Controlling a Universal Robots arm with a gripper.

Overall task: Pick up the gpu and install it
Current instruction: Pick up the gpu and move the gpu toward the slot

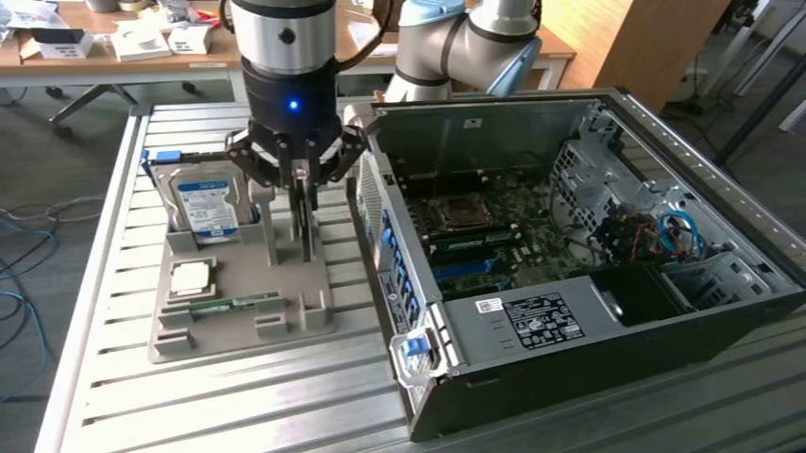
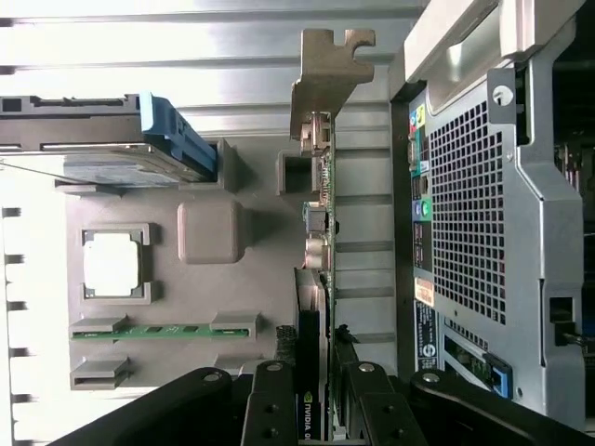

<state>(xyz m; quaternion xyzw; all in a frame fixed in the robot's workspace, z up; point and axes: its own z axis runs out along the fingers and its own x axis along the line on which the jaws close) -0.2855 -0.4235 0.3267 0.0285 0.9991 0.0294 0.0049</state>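
Observation:
The gpu [image 1: 308, 231] is a thin dark card standing on edge over the right side of the grey parts holder [image 1: 240, 326]. My gripper [image 1: 302, 184] comes straight down onto it, shut on its top edge. In the wrist view the black fingers [image 2: 270, 390] press on both sides of the gpu [image 2: 316, 232], and its grey metal bracket [image 2: 321, 93] sticks out at the far end. I cannot tell whether its lower edge still rests in the holder's slot. The open computer case [image 1: 567, 236] lies at the exterior view's right with its motherboard [image 1: 485, 231] exposed.
The holder also carries a silver hard drive with a blue label [image 1: 206, 203], a square processor [image 1: 192, 276] and a green memory stick [image 1: 236, 304]. The case's perforated rear panel [image 2: 469, 214] stands close beside the gpu. Everything sits on a slatted metal table [image 1: 252, 396].

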